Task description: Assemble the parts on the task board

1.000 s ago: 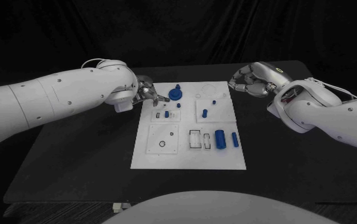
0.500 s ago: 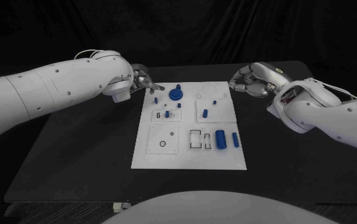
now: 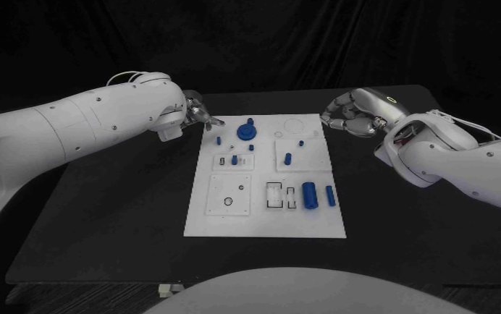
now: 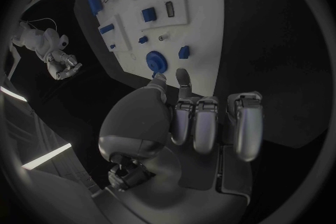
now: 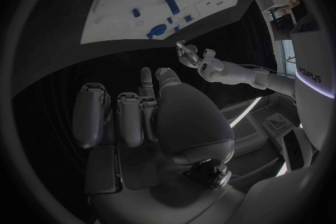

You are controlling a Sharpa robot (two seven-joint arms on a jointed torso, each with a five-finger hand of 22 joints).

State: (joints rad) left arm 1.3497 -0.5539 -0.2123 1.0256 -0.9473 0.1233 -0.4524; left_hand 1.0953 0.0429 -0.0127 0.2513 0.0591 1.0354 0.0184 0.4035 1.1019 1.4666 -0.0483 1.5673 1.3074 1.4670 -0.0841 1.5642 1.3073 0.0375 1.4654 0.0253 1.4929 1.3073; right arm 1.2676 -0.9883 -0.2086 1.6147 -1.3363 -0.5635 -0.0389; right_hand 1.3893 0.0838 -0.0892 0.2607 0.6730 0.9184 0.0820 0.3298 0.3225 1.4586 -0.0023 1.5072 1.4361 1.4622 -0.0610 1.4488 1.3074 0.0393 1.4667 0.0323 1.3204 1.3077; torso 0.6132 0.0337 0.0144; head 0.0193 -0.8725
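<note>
The white task board point(image 3: 266, 220) lies mid-table with blue parts on it. A round blue knob point(image 3: 246, 131) stands near its far edge, and a small blue peg point(image 3: 219, 140) stands to the left of the knob. A thick blue cylinder point(image 3: 309, 194) and a thinner one point(image 3: 330, 195) lie near the right side. My left hand point(image 3: 196, 119) hovers just off the board's far left corner, most fingers curled, thumb and one finger pointing at the board, holding nothing. In the left wrist view the knob point(image 4: 154, 60) and peg point(image 4: 184, 52) lie just beyond its fingertips point(image 4: 183, 75). My right hand point(image 3: 353, 115) hangs off the far right corner, fingers curled on nothing.
Further small blue pegs point(image 3: 287, 158) stand in the board's middle blocks, and outlined slots point(image 3: 274, 194) and a ring mark point(image 3: 228, 202) sit on its near half. Black table point(image 3: 115, 213) spreads on both sides. A black curtain closes the back.
My left hand has drawn back from over the board's far left part to just off its corner. A small blue peg now shows where the hand was. The right hand has stayed put.
</note>
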